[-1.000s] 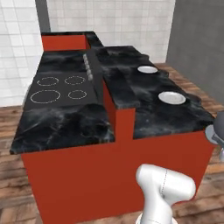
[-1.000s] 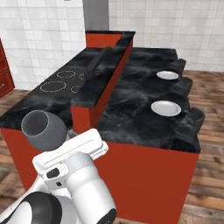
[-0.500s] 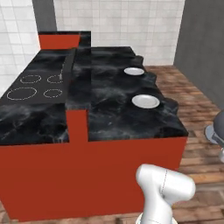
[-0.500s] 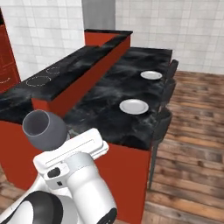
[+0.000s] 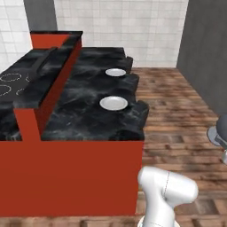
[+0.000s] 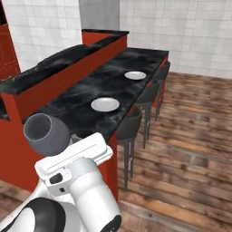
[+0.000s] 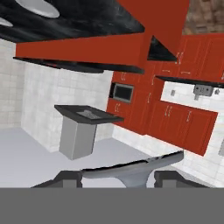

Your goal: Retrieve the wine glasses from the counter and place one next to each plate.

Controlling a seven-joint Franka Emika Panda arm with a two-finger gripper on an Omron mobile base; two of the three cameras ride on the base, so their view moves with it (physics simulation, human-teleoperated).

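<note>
A: We see flat, even light across all three views, bright enough, with no lamp or window to trace it to.

B: We agree. Shadows are faint, only a soft dark under the bench (image 5: 88, 119) overhang. No glare, and edges stay straight. We find the textures coarse and slightly soft.

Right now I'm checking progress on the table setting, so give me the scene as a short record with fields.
hand: closed on a wine glass, the glass's bowl between the fingers
near plate: white, on the black bar, nothing beside it
far plate: white, further along the same bar, nothing beside it
stools: dark, tucked along the bar's edge
glasses placed: none yet
floor: wood planks
</note>
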